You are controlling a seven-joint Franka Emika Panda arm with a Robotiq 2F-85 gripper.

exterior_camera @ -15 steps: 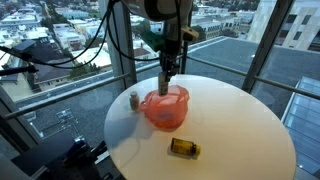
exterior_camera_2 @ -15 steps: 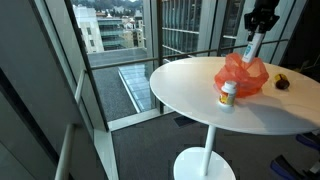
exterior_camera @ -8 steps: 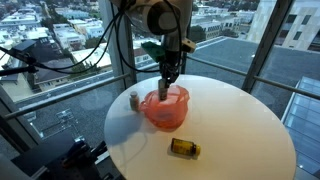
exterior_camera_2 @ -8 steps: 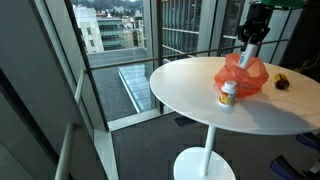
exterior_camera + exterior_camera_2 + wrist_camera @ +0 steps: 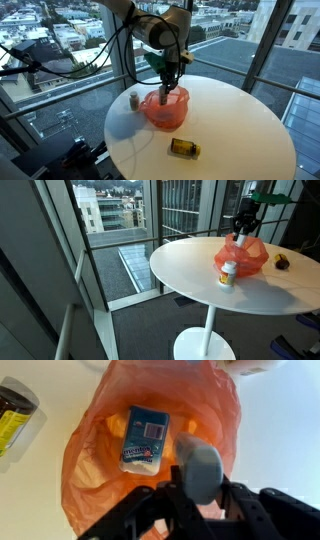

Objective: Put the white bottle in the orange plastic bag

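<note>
We see the hand (image 5: pixel 167 72) clenched on the white bottle (image 5: pixel 165 90), which hangs upright with its lower end dipping into the open mouth of the orange plastic bag (image 5: pixel 170 112) on the round white table (image 5: pixel 240 120). In the wrist view the bottle (image 5: pixel 198 460) sits gripped between the hand's (image 5: pixel 203 495) dark fingers (image 5: pixel 160 502), right over the bag's (image 5: pixel 90 470) opening. A blue packet (image 5: pixel 145 440) lies inside the bag. We cannot tell whether the bottle touches the inside of the bag. In both exterior views a small capped bottle (image 5: pixel 134 99) stands just beside the bag, and a yellow-labelled jar (image 5: pixel 184 148) lies on its side, apart from the bag.
</note>
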